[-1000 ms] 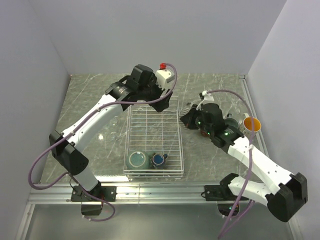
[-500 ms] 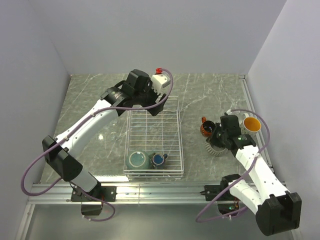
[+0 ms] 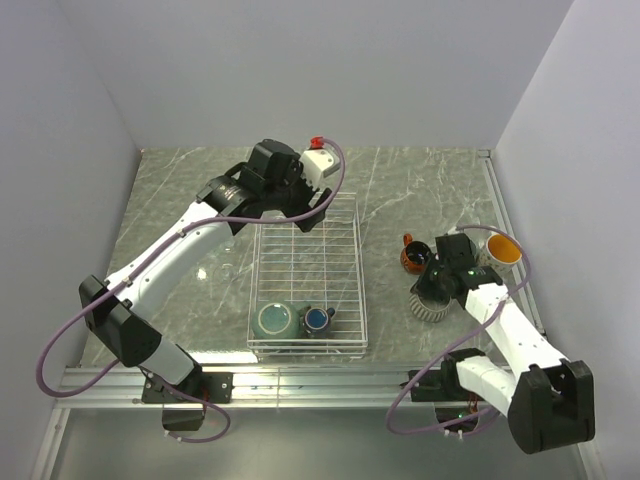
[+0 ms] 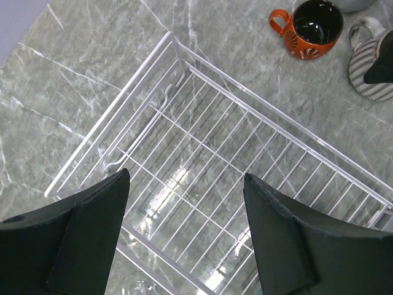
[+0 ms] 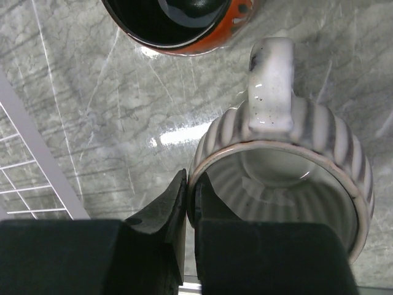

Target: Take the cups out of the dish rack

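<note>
From above, the white wire dish rack lies in the middle of the marbled bench. Two cups sit at its near end: a grey-teal mug and, just beside it, a small dark-blue cup. The left end effector hangs over the rack's far end. To the right of the rack, four cups stand on the bench: a red-brown mug, a white mug with orange inside, a partly hidden grey-green cup and a ribbed beige cup. The right end effector is at the ribbed cup.

The left wrist camera shows its fingers spread wide with nothing between them. Only the rack's bare grid lies below. The red-brown mug and the ribbed cup stand beyond the rack's side.

The right wrist camera shows its fingers pinching the ribbed cup's wall at the rim. One finger is outside the wall and one inside. The cup stands upright with its handle turned away from the fingers, and the red-brown mug is near beyond it.
</note>
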You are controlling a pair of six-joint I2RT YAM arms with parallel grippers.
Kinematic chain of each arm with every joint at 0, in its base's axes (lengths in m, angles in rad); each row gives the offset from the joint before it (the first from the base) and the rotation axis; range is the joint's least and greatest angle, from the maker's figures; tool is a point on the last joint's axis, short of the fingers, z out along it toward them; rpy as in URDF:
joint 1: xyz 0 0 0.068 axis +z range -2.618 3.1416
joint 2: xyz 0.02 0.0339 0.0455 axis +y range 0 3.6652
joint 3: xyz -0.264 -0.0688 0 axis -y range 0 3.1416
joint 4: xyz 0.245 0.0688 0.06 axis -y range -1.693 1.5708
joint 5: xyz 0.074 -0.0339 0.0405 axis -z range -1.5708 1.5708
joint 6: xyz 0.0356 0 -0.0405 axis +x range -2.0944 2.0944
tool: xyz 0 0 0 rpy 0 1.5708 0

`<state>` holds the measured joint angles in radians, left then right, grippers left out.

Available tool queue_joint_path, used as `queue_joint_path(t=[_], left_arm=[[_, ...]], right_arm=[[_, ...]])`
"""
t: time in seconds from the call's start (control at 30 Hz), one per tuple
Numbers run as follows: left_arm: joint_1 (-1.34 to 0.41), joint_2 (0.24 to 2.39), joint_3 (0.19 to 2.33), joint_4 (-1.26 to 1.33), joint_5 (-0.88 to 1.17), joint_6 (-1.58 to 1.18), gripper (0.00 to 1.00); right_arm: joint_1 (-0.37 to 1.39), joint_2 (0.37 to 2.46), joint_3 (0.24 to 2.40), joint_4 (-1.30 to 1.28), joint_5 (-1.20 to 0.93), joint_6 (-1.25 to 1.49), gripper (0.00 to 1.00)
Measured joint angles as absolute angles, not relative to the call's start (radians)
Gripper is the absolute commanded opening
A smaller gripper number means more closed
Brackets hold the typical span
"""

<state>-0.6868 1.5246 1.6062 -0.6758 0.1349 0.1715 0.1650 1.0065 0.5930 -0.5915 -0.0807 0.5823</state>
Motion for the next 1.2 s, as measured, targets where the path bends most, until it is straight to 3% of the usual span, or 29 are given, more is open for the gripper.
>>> queue_joint_path(t=[0.13,0.23,0.47,0.67,0.9,1.2], left_arm=[[-0.687,1.525,1.605,-0.69,0.151,0.191,0.78],[-0.688,1.525,1.603,-0.721,0.184,0.214,0.77],[-0.804,1.529,1.58,-0.839,0.247,0.299,0.77],[-0.978,1.639,1.583,-0.907,0.255,0.267,0.7],[-1.05,1.815,1.568,-0.952,0.155,0.194,0.65],[-1.104,1.866,1.569,-1.016,0.113,0.167,0.65]], right_arm=[[0.163,1.018,0.593,-0.579,-0.086,0.57,0.46],[0.161,1.022,0.594,-0.58,-0.087,0.554,0.53],[0.16,0.963,0.657,-0.643,-0.072,0.537,0.56],[0.16,0.855,0.759,-0.689,-0.049,0.529,0.56],[0.16,0.726,0.78,-0.719,-0.025,0.527,0.56],[0.16,0.694,0.779,-0.727,-0.004,0.521,0.56]])
